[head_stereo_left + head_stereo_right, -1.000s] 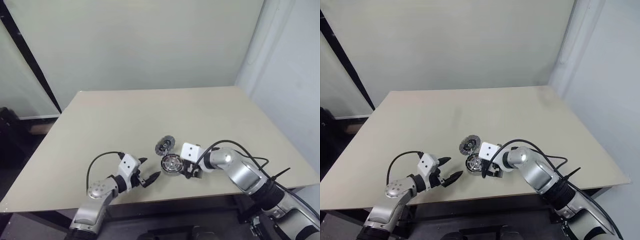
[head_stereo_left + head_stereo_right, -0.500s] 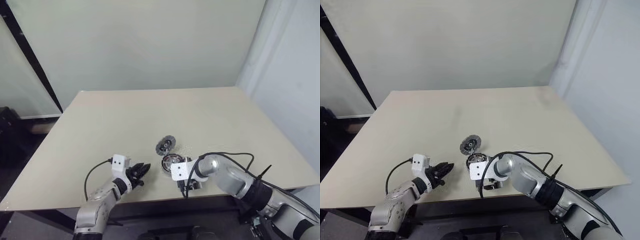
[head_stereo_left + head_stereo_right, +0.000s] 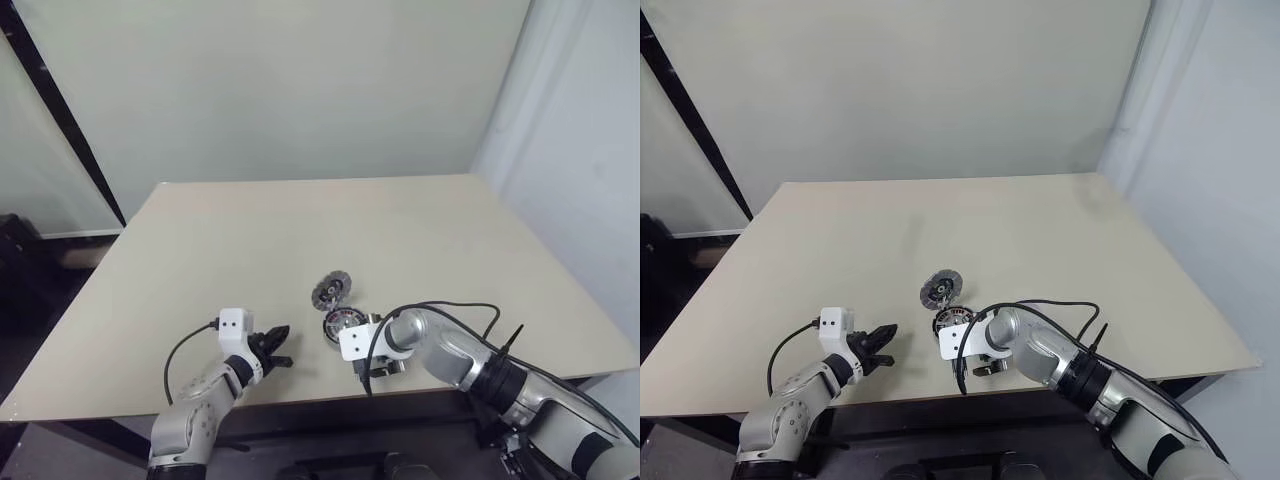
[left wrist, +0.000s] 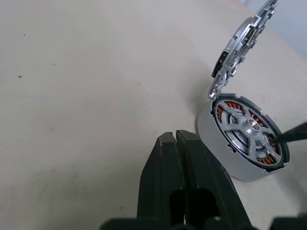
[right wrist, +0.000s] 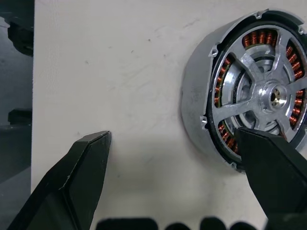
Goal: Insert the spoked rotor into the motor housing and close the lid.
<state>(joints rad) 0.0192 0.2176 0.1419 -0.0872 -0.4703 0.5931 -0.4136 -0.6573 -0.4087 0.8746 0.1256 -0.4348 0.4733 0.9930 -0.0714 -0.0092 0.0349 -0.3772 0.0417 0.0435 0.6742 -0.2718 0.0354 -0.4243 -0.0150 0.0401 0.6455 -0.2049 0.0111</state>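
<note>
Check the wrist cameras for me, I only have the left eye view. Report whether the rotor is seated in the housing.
Observer: It is. In the right wrist view the spoked rotor lies inside the motor housing, with copper windings showing between its spokes.
Operator: Now give me the lid.
Observer: The left wrist view shows the lid not closed. It stands tilted up on edge at the housing's rim.
Operator: Report the right gripper.
Observer: The right gripper is open and holds nothing. One finger is over the housing's rim, the other over bare table.
</note>
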